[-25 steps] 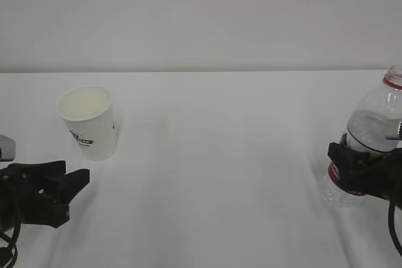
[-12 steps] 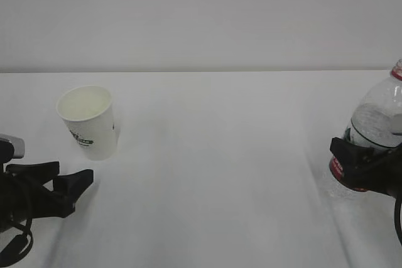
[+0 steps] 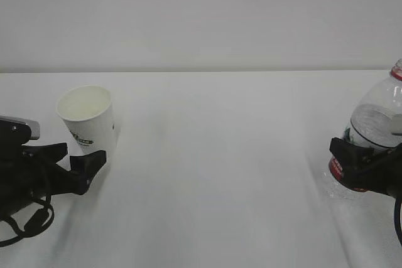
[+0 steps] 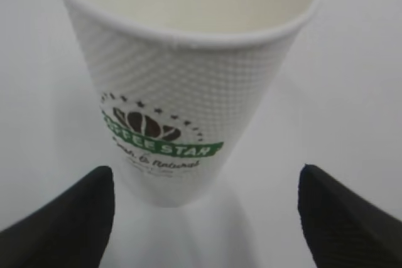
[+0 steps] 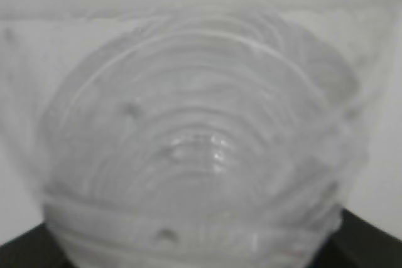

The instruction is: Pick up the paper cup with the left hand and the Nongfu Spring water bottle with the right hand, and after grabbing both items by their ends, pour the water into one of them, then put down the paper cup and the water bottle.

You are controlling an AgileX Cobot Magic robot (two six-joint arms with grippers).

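Standing upright on the white table [image 3: 207, 174] in the left part of the exterior frame, the paper cup [image 3: 89, 120] shows its cream interior and a dark printed logo low on its wall. Just below and left of it, the left hand [image 3: 74, 162] lies low over the table with its black fingers spread wide, their tips reaching to the cup's lower edge; from this angle it is not clear whether one tip touches the wall. In the left wrist view the paper cup [image 4: 179, 86] fills the upper and middle of the frame, its dimpled wall and green "COFFEE STAR" band facing the camera, while two black fingertips [image 4: 66, 221] sit in the lower left and lower right corners, well apart and with bare table between each of them and the cup's base. Nothing is held on this side. At the far right edge of the exterior frame, the Nongfu Spring water bottle [image 3: 377, 123] leans with its red neck ring in the upper right, cut off by the frame edge. The right hand [image 3: 367, 171] is clamped around the bottle's lower body, over the red label, and the clear ribbed base shows below the fingers. Water [image 3: 370, 127] is visible inside the clear upper body. In the right wrist view the bottle [image 5: 195, 149] fills nearly the whole frame as blurred concentric ribs, with dark fingers at the bottom corners.
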